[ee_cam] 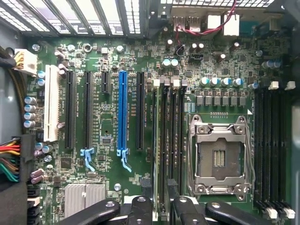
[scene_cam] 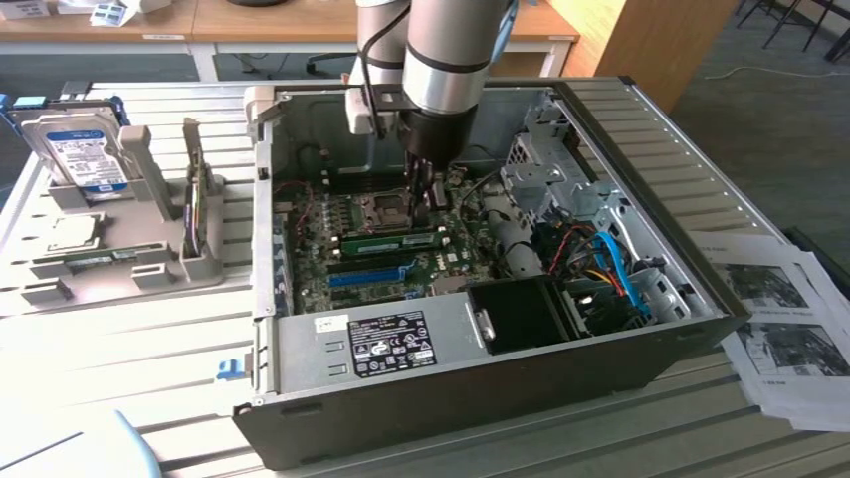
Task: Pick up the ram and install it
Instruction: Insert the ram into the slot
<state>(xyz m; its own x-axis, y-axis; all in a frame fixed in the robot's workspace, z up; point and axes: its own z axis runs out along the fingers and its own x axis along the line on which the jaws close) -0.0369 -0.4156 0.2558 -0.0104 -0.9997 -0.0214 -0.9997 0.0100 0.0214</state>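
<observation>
Closest to the wrist camera, the claw [ee_cam: 159,192] shows its black linkages spread. Its jaws are released and stand wide, with a finger [ee_cam: 145,185] on either side of the near end of the memory slots, and it carries nothing. The ram [scene_cam: 392,242] sits down in a slot on the motherboard, level, between the CPU socket [ee_cam: 219,157] and the long blue slot [ee_cam: 123,112]. One end is just beside the fingertips; whether they touch it cannot be told.

Past the socket lies another bank of bare black slots [ee_cam: 272,150]. The case [scene_cam: 465,393] lies open side up, its walls ringing the board, and a tangle of cables [scene_cam: 604,269] crowds the exterior view's right.

The arm [scene_cam: 445,60] drops straight down through the opening, wrist vertical, near the far wall. Well apart on the exterior view's left, a hard drive [scene_cam: 80,149] stands in a grey holder [scene_cam: 146,269].
</observation>
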